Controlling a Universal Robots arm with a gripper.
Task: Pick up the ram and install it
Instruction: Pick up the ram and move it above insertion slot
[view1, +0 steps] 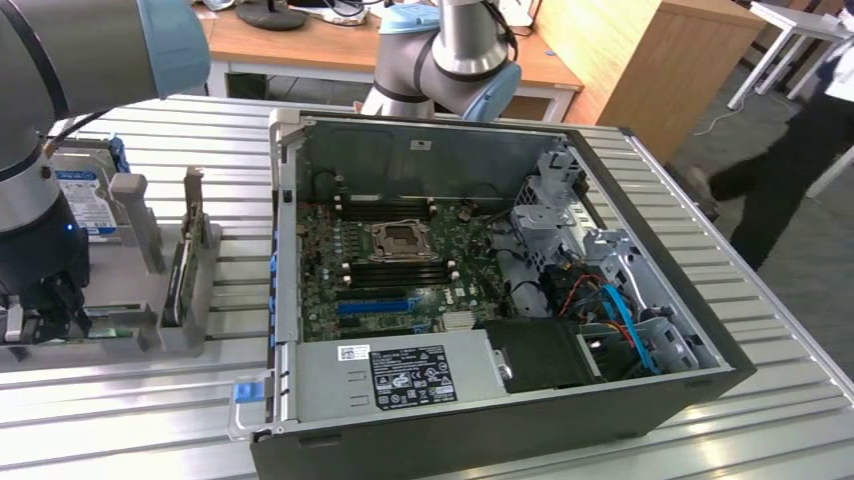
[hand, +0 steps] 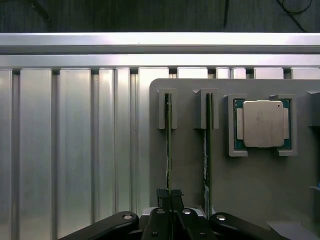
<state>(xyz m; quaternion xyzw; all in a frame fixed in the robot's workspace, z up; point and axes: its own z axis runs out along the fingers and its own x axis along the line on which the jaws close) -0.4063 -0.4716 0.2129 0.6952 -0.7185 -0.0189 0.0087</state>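
grip: pincer (hand: 170, 196) closed on thin green ram stick (hand: 169, 147) | seated edge-up in grey slotted holder (hand: 189, 165) | advice: pull straight, no twisting

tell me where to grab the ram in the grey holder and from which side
Pinch the ram across its flat faces at the upper long edge, coming straight down. It stands on edge in slots of the grey holder, leaving only that edge free. The gripper is shut on it so.

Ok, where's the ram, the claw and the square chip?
ram (hand: 169, 150), wrist view, its thin edge
claw (hand: 170, 194), wrist view, between its fingertips
square chip (hand: 263, 123), wrist view, middle of its lid
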